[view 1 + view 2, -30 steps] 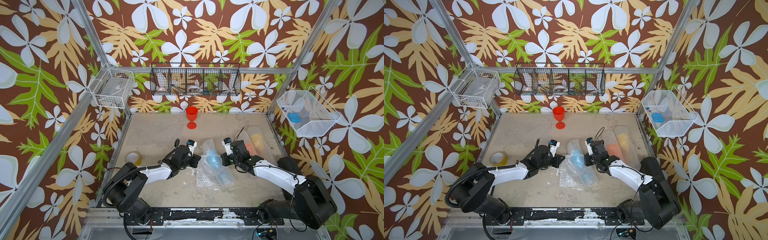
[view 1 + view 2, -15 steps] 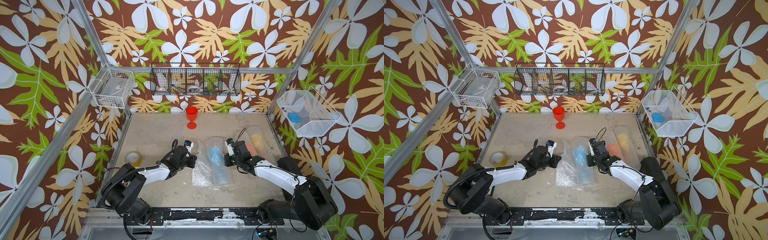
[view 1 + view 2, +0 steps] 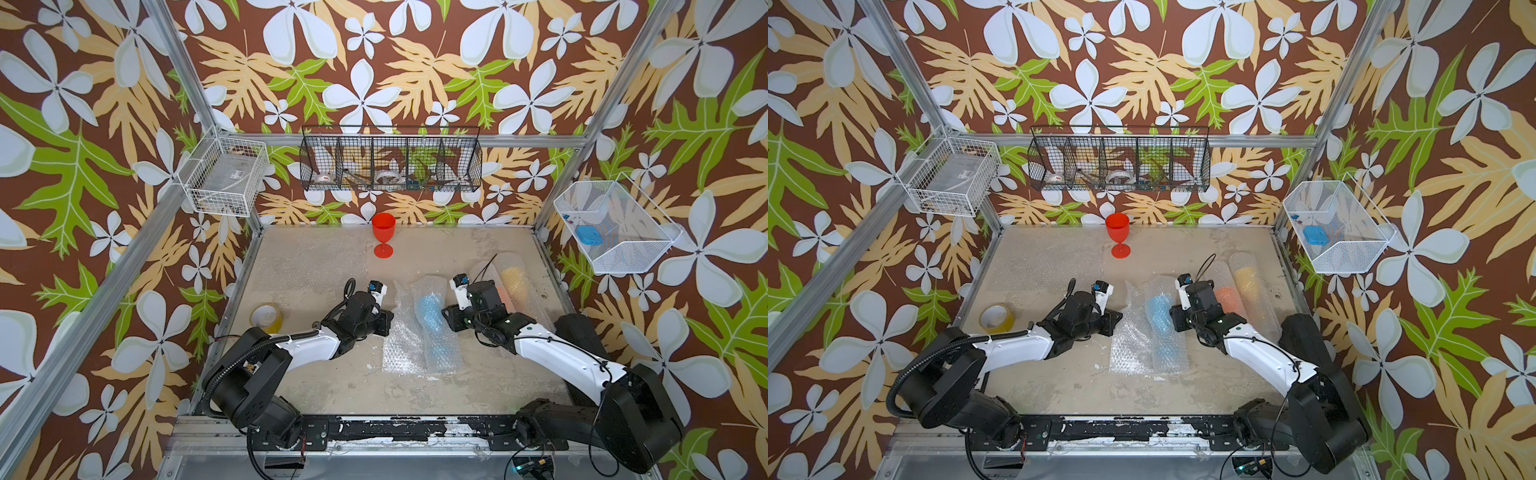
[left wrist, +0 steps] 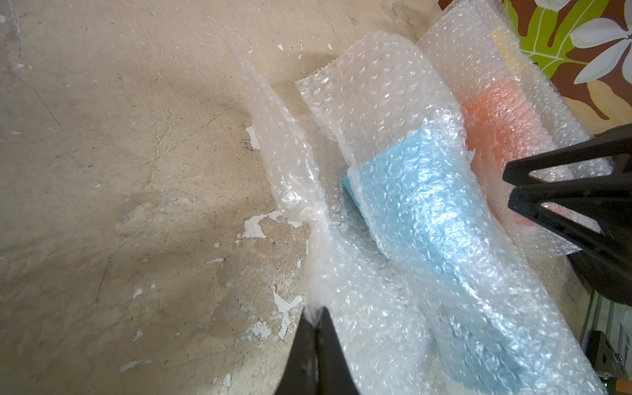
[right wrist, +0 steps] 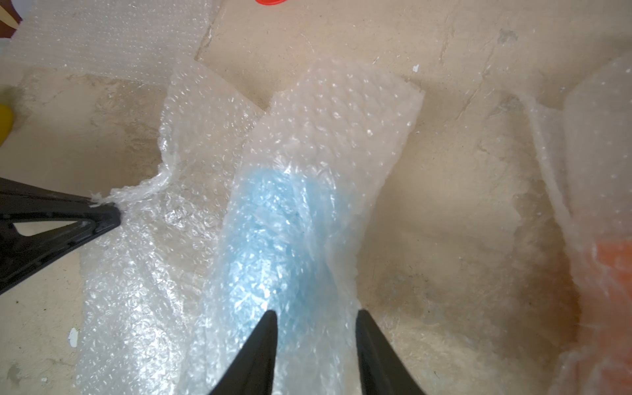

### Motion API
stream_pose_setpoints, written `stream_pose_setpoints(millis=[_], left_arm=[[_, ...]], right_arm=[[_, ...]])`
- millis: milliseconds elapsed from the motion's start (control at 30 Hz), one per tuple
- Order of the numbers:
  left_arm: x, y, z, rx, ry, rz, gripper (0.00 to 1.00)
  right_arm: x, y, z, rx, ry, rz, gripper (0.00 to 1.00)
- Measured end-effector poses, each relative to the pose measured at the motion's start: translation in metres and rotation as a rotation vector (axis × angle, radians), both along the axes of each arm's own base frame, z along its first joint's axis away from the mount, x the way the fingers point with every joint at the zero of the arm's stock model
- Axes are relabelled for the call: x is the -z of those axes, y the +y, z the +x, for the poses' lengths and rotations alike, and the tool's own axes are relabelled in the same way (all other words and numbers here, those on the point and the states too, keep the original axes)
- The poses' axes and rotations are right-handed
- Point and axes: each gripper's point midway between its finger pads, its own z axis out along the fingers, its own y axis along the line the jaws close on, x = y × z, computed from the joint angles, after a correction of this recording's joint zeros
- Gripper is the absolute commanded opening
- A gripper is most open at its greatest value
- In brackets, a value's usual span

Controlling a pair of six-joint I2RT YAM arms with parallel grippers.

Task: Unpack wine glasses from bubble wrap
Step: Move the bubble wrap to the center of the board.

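Since a moment ago the right claw has let its jaws come apart, and the blue goblet in its wrap has swung from a slant to lie nearly straight, 12 to 6, just to the 3 o'clock side of the middle of the table.

That right claw now stands roughly half open. Its tips straddle the 3 o'clock edge of the bundle, and from here it looks like a loose straddle rather than a grip. The left claw is shut tight on a pinch of the bubble wrap, the loose flap that spreads from the bundle toward 9 o'clock.

The red goblet stands bare and upright at 12 o'clock. The orange goblet and the yellow goblet lie at about 2 o'clock, both rolled up and untouched.

I'd say the second glass is in hand and its wrap is partly unrolled, though at least one layer covers the cup. Next, I reckon, the left claw must hold that flap firmly while the right claw takes a fresh hold and rolls the goblet toward 3 o'clock. It will need care, as the thin film may bunch or slip rather than unwind.
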Motion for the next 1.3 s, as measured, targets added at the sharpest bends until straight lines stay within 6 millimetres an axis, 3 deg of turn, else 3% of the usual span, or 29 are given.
stream_pose_setpoints(millis=[233,267,300,567,700,867,1000,1100,1300], left_arm=[[-0.005,0.0,0.001,0.0,-0.008,-0.001,0.0],[-0.006,0.0,0.001,0.0,-0.01,-0.001,0.0],[-0.007,-0.001,0.002,0.001,-0.012,-0.001,0.0],[-0.011,0.001,0.001,0.003,-0.014,0.002,0.0],[-0.01,0.009,0.002,-0.013,-0.007,0.001,0.0],[0.002,0.047,0.006,-0.089,0.05,-0.005,0.0],[-0.004,0.078,0.006,-0.173,0.062,-0.022,0.0],[-0.01,0.098,0.002,-0.221,0.062,-0.027,0.0],[-0.009,0.16,-0.007,-0.433,0.091,-0.035,0.0]], right_arm=[[0.001,0.022,-0.006,-0.069,0.018,0.014,0.63],[0.005,0.024,-0.007,-0.075,0.029,0.008,0.75],[0.01,0.026,-0.008,-0.079,0.042,0.001,0.76],[0.034,0.023,-0.007,-0.054,0.089,-0.058,0.71],[0.038,0.031,-0.01,-0.071,0.109,-0.034,0.7],[0.043,0.051,-0.019,-0.119,0.132,0.004,0.71],[0.044,0.072,-0.025,-0.162,0.148,0.048,0.71],[0.045,0.097,-0.031,-0.216,0.164,0.074,0.71],[0.044,0.146,-0.035,-0.308,0.175,0.139,0.71]])
